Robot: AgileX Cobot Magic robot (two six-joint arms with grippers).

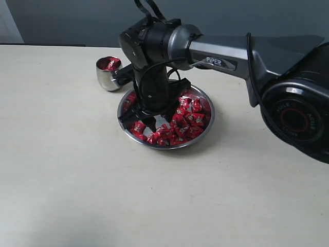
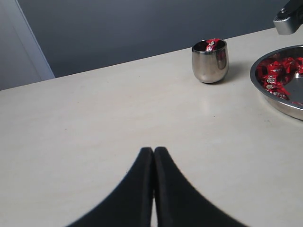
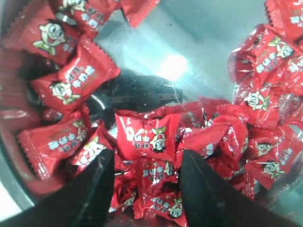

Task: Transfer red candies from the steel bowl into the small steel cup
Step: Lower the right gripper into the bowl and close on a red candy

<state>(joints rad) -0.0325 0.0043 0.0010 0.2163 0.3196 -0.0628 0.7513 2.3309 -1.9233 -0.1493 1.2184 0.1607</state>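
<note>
The steel bowl (image 1: 206, 121) sits mid-table, full of red candies (image 1: 187, 119). My right gripper (image 1: 140, 121) reaches down into its left half, open, its black fingers (image 3: 97, 189) straddling several candies (image 3: 154, 172) in the pile. The small steel cup (image 1: 107, 74) stands just beyond the bowl's left rim with red candy (image 1: 110, 64) inside. In the left wrist view, my left gripper (image 2: 154, 152) is shut and empty high over bare table, well short of the cup (image 2: 210, 61) and the bowl (image 2: 279, 101).
The right arm (image 1: 247, 56) stretches in from the right, above the bowl. The pale table (image 1: 77, 175) spreads wide on the left and in front. A grey wall (image 2: 142, 28) rises behind the table's far edge.
</note>
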